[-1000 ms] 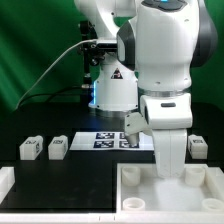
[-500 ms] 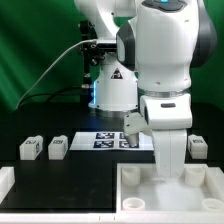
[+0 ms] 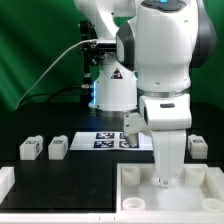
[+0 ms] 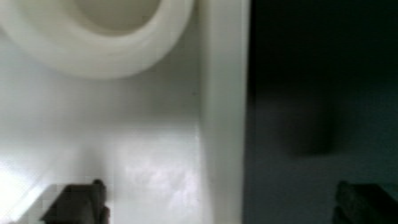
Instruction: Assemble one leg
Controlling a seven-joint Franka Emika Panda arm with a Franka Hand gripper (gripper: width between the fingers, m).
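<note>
My gripper (image 3: pixel 164 180) hangs straight down over the large white tray-like piece (image 3: pixel 140 197) at the exterior view's lower right, just above its floor. In the wrist view the gripper (image 4: pixel 222 200) is open and empty. Its dark fingertips (image 4: pixel 75 200) stand wide apart, astride the tray's raised rim (image 4: pixel 222 110), with a round raised socket (image 4: pixel 111 35) beyond them. Two legs (image 3: pixel 29 149) (image 3: pixel 57 148), small white tagged blocks, lie on the black table at the exterior view's left. A third leg (image 3: pixel 199 147) lies at its right, behind the tray.
The marker board (image 3: pixel 108 140) lies flat on the table behind my gripper, in front of the arm's base (image 3: pixel 110 90). A white part's corner (image 3: pixel 5 186) shows at the exterior view's lower left edge. A green curtain hangs behind.
My gripper has opened above the tray's floor. The legs and the tray have not moved.
</note>
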